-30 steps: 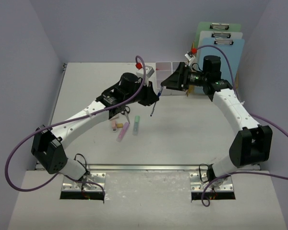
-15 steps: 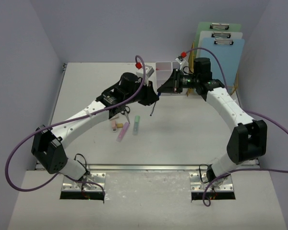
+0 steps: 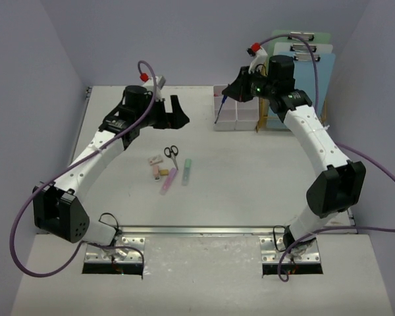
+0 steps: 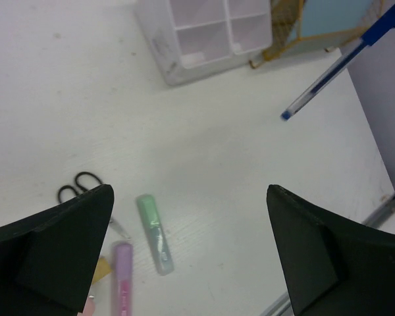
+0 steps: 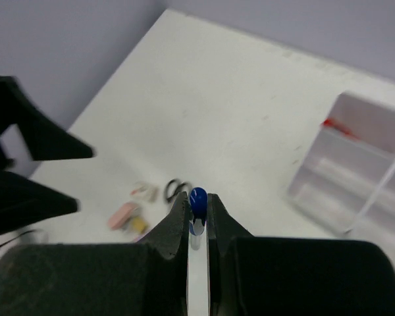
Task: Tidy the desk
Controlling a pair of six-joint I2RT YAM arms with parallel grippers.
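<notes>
The white desk [image 3: 270,178] carries loose stationery in its middle. My right gripper [image 3: 234,92] is shut on the top of a blue pen [image 3: 221,110], which hangs tip-down beside the left edge of the white organizer box [image 3: 240,113]. In the right wrist view the pen's blue cap [image 5: 198,197] sits pinched between the fingers of the right gripper [image 5: 197,205]. My left gripper [image 3: 176,110] stands wide open and holds nothing, straight up from the scissors [image 3: 171,152]. Seen from the left wrist, the left gripper [image 4: 189,192] frames the green highlighter on the desk, and the pen [image 4: 342,62] shows at the upper right.
A green highlighter [image 3: 187,171], a pink highlighter [image 3: 168,180] and small erasers [image 3: 157,166] lie near the scissors. Clipboards [image 3: 306,69] stand in a gold wire rack [image 4: 286,29] to the right of the organizer [image 4: 204,33]. A metal rail [image 3: 197,230] runs along the desk's near edge.
The pen passed from the left gripper to the right one. The left gripper opened and drew back to the left. The right arm lifted the pen toward the organizer.
</notes>
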